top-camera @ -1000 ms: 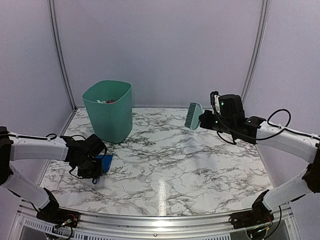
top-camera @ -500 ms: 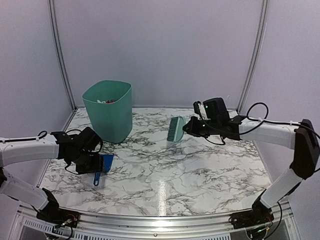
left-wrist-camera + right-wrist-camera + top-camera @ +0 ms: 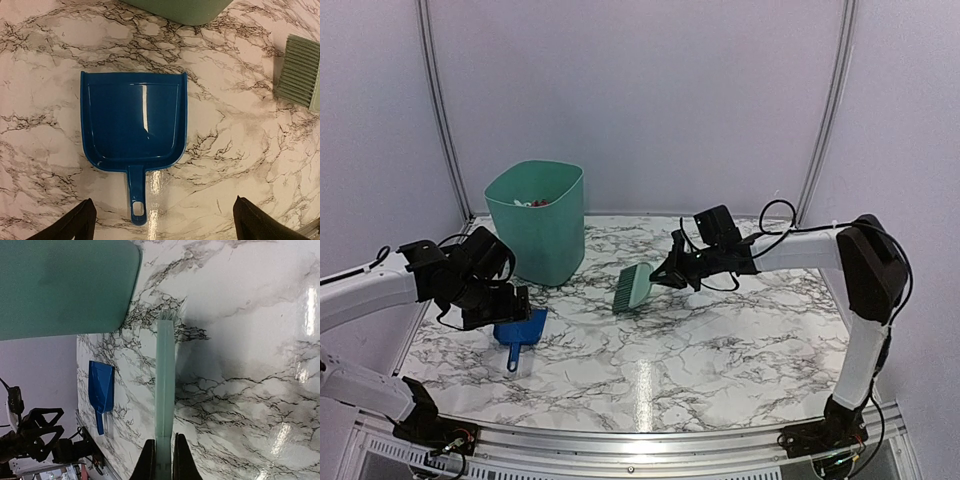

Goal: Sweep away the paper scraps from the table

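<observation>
top external: glossy marble table (image 3: pixel 720 340), pale walls (image 3: pixel 650 90); left gripper (image 3: pixel 510 301) spread above dustpan (image 3: pixel 523 328), right gripper (image 3: pixel 164 460) pinching brush (image 3: pixel 633 287).

No text, label, brand, number or sign could be read in any view. The dustpan (image 3: pixel 132 120), the brush (image 3: pixel 633 287), the bin (image 3: pixel 535 225) and the tabletop (image 3: pixel 720 340) showed only plain, unmarked surfaces.

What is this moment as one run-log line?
left gripper: open, over dustpan | dustpan: flat on table, empty | right gripper: shut on brush | brush: low, mid-table | scraps: in bin
</observation>
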Controlling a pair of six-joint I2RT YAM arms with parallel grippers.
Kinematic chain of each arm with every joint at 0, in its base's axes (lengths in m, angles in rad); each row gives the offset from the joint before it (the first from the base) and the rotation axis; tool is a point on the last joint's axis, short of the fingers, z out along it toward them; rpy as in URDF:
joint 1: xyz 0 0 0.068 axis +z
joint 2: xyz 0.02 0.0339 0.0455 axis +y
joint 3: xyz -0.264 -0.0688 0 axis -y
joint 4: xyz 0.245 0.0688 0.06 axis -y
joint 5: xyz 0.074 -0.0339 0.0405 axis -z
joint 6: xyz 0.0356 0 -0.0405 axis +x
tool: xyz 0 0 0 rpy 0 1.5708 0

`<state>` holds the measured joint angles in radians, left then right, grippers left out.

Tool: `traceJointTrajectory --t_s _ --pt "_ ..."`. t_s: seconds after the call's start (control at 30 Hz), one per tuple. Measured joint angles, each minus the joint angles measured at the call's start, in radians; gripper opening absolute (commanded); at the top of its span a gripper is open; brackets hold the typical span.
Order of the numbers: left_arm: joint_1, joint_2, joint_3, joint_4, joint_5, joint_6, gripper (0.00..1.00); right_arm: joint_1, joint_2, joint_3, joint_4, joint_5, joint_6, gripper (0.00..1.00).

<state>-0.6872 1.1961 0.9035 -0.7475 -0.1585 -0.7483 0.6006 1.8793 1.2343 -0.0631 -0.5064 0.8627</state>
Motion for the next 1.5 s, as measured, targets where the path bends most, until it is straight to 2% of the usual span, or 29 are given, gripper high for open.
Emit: traceJointTrajectory --t_s 0.37,0.73,1.13,1.23,1.5 --pt "0.0 -0.086 -0.01 -0.045 -0.027 -0.001 0.99 -0.058 0.124 0.012 0.035 -0.143 0.053 0.12" --pt "0.0 -0.103 -0.018 -0.052 -0.039 0.0 0.99 -0.085 0.132 0.013 -0.126 -0.134 -0.038 0.3" --pt "0.0 -0.097 -0.018 -0.053 -0.054 0.011 0.99 -0.088 0.115 0.027 -0.285 -0.026 -0.144 0.53" --pt "0.0 -0.097 -0.018 -0.053 -0.062 0.014 0.99 -0.093 0.097 0.034 -0.341 0.019 -0.171 0.67" --pt "0.001 -0.097 0.019 -0.071 -0.085 0.048 0.99 -0.111 0.048 0.074 -0.501 0.16 -0.236 0.73"
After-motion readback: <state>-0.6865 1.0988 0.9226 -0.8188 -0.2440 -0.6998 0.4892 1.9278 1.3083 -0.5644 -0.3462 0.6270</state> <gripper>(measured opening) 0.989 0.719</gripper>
